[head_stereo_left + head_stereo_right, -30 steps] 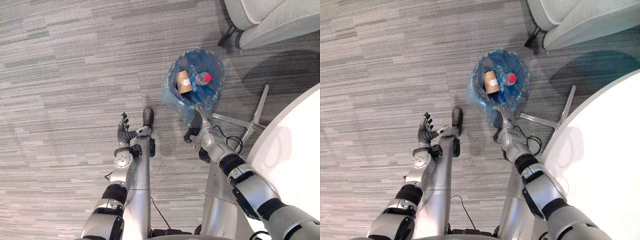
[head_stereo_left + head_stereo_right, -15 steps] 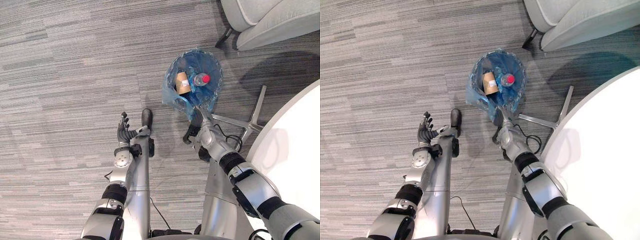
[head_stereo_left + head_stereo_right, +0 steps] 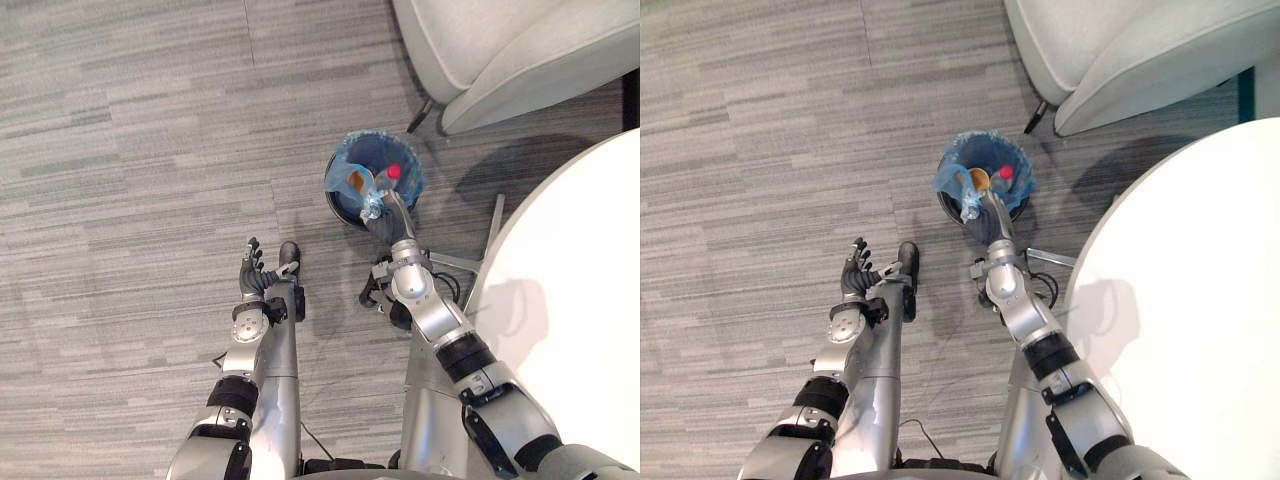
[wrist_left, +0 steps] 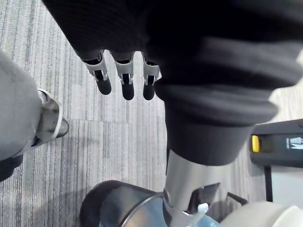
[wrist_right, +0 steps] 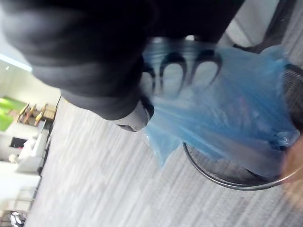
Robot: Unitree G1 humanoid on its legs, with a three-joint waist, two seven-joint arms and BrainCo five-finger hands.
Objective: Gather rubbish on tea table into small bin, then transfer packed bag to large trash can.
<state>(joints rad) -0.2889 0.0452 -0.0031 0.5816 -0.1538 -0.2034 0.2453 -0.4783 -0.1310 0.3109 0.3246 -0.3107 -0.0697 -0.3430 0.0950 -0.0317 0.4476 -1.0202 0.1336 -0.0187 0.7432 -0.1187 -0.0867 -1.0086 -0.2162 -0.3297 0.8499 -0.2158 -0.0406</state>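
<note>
A small dark bin [image 3: 343, 211] stands on the carpet, lined with a blue plastic bag [image 3: 349, 158]. Inside lie a brown paper cup [image 3: 356, 180] and a red-capped bottle [image 3: 393, 172]. My right hand [image 3: 384, 221] reaches over the bin's near rim with its fingers curled round a bunched fold of the bag [image 5: 227, 127]; the fingertips [image 5: 182, 71] show dark through the plastic. The bin's rim [image 5: 222, 182] sits below that fold. My left hand [image 3: 250, 276] hangs over the bare carpet well left of the bin, its fingers [image 4: 127, 80] straight and holding nothing.
A grey armchair [image 3: 500, 45] stands just beyond the bin. The white round table [image 3: 575, 290] fills the right side, with a metal base leg [image 3: 490, 222] on the floor beside the bin. Grey carpet [image 3: 130, 150] spreads to the left.
The camera has moved, shifting the whole picture. The bag's rim, spread wide over the bin before, is now drawn together, with a fold gathered in my right hand. The left hand has moved only slightly.
</note>
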